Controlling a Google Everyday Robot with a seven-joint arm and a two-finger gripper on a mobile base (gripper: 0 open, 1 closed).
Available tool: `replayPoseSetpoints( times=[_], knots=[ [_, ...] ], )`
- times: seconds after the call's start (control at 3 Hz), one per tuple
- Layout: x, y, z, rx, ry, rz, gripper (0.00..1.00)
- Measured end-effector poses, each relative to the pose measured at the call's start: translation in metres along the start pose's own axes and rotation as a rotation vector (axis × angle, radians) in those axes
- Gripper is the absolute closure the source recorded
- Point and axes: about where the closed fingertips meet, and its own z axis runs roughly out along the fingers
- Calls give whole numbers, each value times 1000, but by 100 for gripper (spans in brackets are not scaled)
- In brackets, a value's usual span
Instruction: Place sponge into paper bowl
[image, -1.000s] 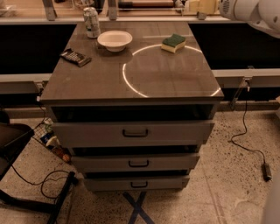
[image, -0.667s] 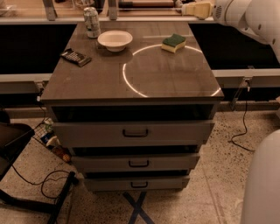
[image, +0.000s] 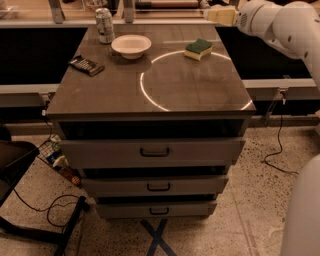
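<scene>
The sponge (image: 198, 48), pale yellow with a dark green top, lies flat on the far right part of the cabinet top (image: 150, 90). The white paper bowl (image: 131, 45) stands upright and empty to its left, about a hand's width away. My gripper (image: 212, 13), cream-yellow, hangs at the end of the white arm (image: 280, 25) at the top right, above and just behind the sponge, apart from it and holding nothing I can see.
A silver drink can (image: 104, 25) stands behind the bowl at the far left. A dark remote-like device (image: 86, 65) lies at the left edge. The cabinet has three drawers (image: 154, 152) below. A chair base (image: 20, 160) and cables lie on the floor left.
The arm has swung in from the top right toward the left, bringing the gripper nearer to the sponge. The sponge and bowl have not moved.
</scene>
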Motion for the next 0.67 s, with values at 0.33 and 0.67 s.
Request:
replayPoseSetpoints(
  times=[0.33, 0.67],
  knots=[
    [35, 23, 8, -23, 5, 21, 0],
    [60, 31, 17, -24, 30, -4, 0]
  ],
)
